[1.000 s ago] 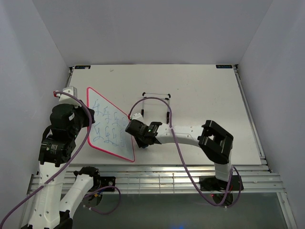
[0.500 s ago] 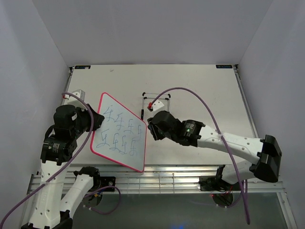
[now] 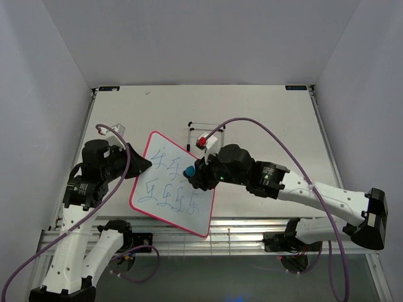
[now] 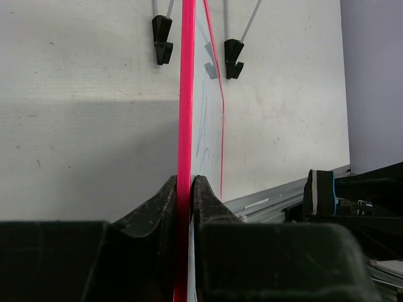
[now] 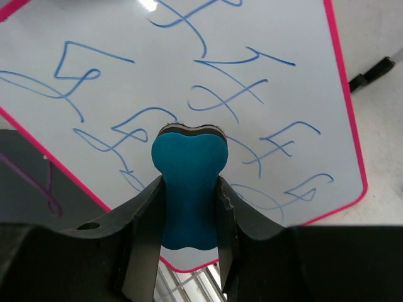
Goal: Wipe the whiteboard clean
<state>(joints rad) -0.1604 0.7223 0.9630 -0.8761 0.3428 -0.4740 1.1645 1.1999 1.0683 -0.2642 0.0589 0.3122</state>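
The whiteboard [image 3: 165,192], white with a pink-red frame and blue scribbles, is held tilted above the table's near left part. My left gripper [image 3: 140,165] is shut on its upper left edge; in the left wrist view the frame [image 4: 187,94] runs edge-on between the jaws of that gripper [image 4: 184,184]. My right gripper [image 3: 196,175] is shut on the blue bone-shaped eraser [image 3: 189,171], at the board's right edge. In the right wrist view the eraser [image 5: 188,176] sits between the jaws just in front of the scribbled face [image 5: 208,75]; contact cannot be told.
A thin grey wire stand [image 3: 206,133] stands on the table [image 3: 277,119] behind the board; its two black feet [image 4: 162,39] show in the left wrist view. Metal rails [image 3: 239,226] run along the table's near edge. Grey walls enclose the sides.
The left arm has swung the whiteboard right and toward the near edge. The right arm has risen and brought the eraser up to the board's right edge.
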